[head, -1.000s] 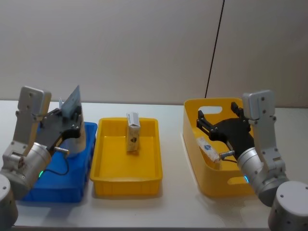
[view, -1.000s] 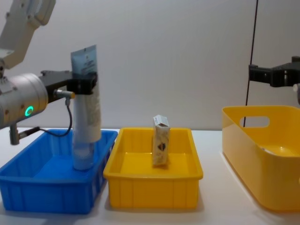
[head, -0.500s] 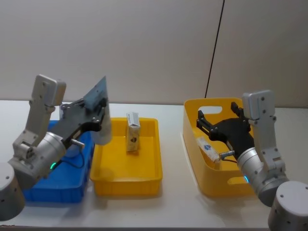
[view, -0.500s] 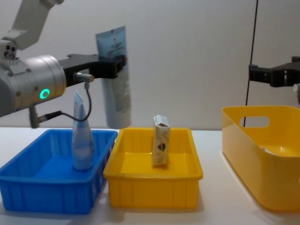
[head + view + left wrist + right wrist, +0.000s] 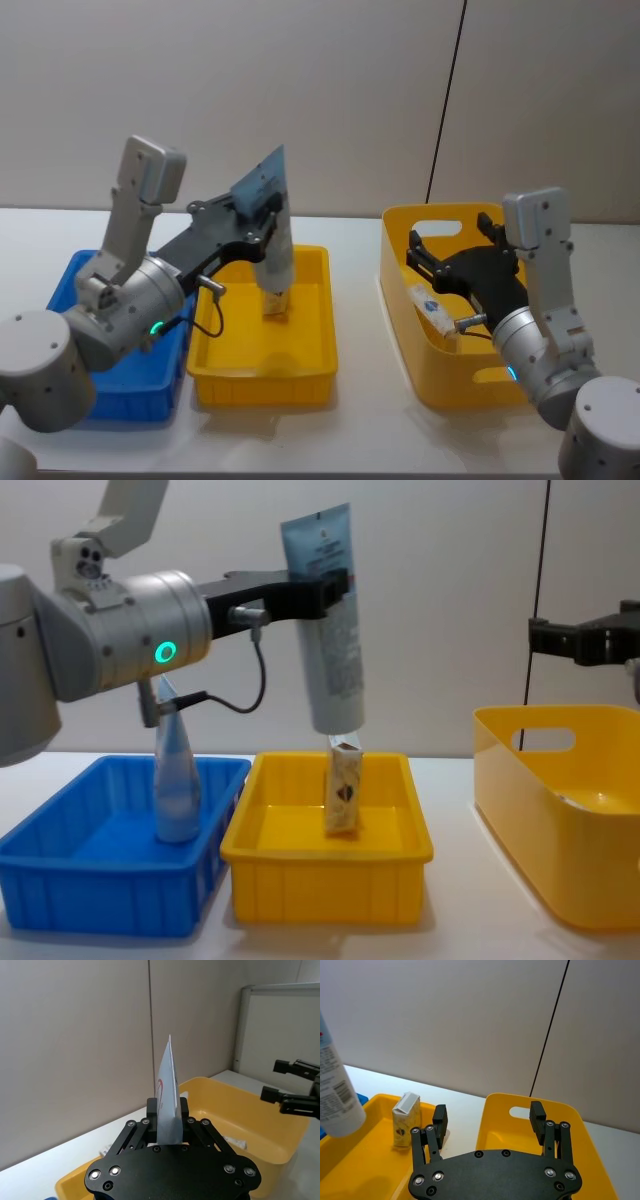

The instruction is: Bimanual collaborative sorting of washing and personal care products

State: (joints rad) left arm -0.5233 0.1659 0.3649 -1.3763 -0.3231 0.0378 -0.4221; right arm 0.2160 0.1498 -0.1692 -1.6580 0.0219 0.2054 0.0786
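My left gripper (image 5: 322, 586) is shut on a tall pale blue-grey tube (image 5: 330, 620), held upright in the air with its crimped end up. The tube (image 5: 272, 215) hangs over the yellow tray (image 5: 325, 880), its lower end just above a small cream carton (image 5: 343, 790) standing in that tray. In the left wrist view the tube (image 5: 167, 1095) sits clamped between the jaws. A second tube (image 5: 176, 780) stands in the blue bin (image 5: 100, 890). My right gripper (image 5: 455, 255) hovers open over the tall yellow basket (image 5: 450, 385), holding nothing.
A small white pack (image 5: 428, 308) lies inside the yellow basket. The three containers stand in a row: blue bin on the left, yellow tray in the middle, basket on the right. A dark seam runs down the wall behind the basket.
My left arm has lifted the tube out of the blue bin and carried it right, over the yellow tray and the carton. The right arm has stayed still.
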